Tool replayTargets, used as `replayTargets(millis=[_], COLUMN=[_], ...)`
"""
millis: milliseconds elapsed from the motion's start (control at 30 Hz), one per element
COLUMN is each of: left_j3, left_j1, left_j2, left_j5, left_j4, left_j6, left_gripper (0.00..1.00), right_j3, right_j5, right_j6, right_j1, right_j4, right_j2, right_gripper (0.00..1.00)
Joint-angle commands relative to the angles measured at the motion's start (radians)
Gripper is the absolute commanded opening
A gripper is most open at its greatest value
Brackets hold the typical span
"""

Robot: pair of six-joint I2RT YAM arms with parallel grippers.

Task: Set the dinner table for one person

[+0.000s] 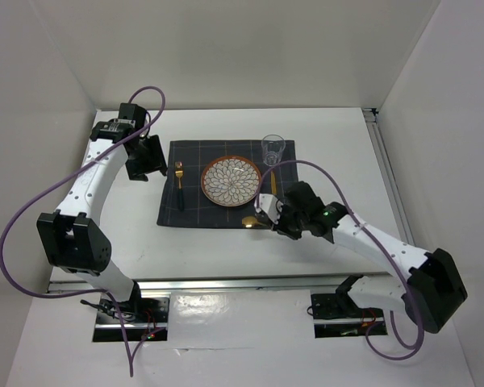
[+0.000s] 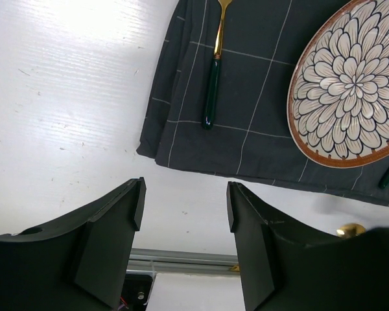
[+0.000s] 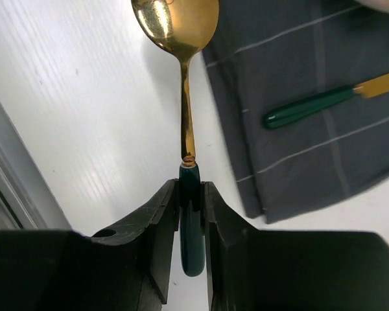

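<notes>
The white tabletop (image 1: 339, 137) fills most of the top view, from the arm bases to the back wall. It is bounded by a silver rail (image 1: 381, 153) on the right and another along the near edge. A dark checked placemat (image 1: 189, 205) is laid at its middle. White surface is seen left of the placemat, and more between it and the right rail.

On the placemat a flower-patterned plate (image 1: 231, 179) is set, with a clear glass (image 1: 273, 150) upright near its far right. A gold fork (image 1: 179, 181) with a green handle is laid to the plate's left. A second green-handled utensil (image 3: 311, 107) is laid on the placemat at the plate's right.

The left end effector (image 2: 185, 201) is held wide, with nothing between its fingers, over bare tabletop at the placemat's left edge.

The right end effector (image 3: 191, 188) is clamped on the green handle of a gold spoon (image 3: 185, 97). The bowl is held at the placemat's near edge, by the plate's near right side. Whether it touches cannot be told.
</notes>
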Motion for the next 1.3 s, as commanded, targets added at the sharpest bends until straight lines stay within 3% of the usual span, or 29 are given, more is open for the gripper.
replayTargets(millis=[0, 167, 233, 533, 867, 1267], left_j3=[0.010, 0.019, 0.030, 0.039, 0.039, 0.048], left_j1=[0.005, 0.005, 0.005, 0.005, 0.015, 0.015], left_j2=[-0.028, -0.019, -0.019, -0.019, -0.019, -0.009], left_j5=[0.010, 0.019, 0.019, 0.010, 0.010, 0.019], left_j4=[0.008, 0.008, 0.008, -0.002, -0.011, -0.011], left_j6=[0.000, 0.000, 0.000, 0.000, 0.009, 0.009], left_gripper=[0.70, 0.70, 0.70, 0.70, 0.70, 0.70], right_j3=[0.113, 0.150, 0.175, 0.397, 0.433, 0.472], right_j5=[0.037, 0.216, 0.324, 0.481, 0.524, 0.514], right_j6=[0.068, 0.255, 0.461, 0.762, 0.939, 0.970], right_j1=[0.008, 0.008, 0.008, -0.014, -0.125, -0.185], right_j4=[-0.050, 0.039, 0.065, 0.001, 0.024, 0.024], right_j2=[-0.072, -0.096, -0.051, 0.332, 0.430, 0.540], right_gripper=[0.00, 0.00, 0.00, 0.00, 0.00, 0.00])
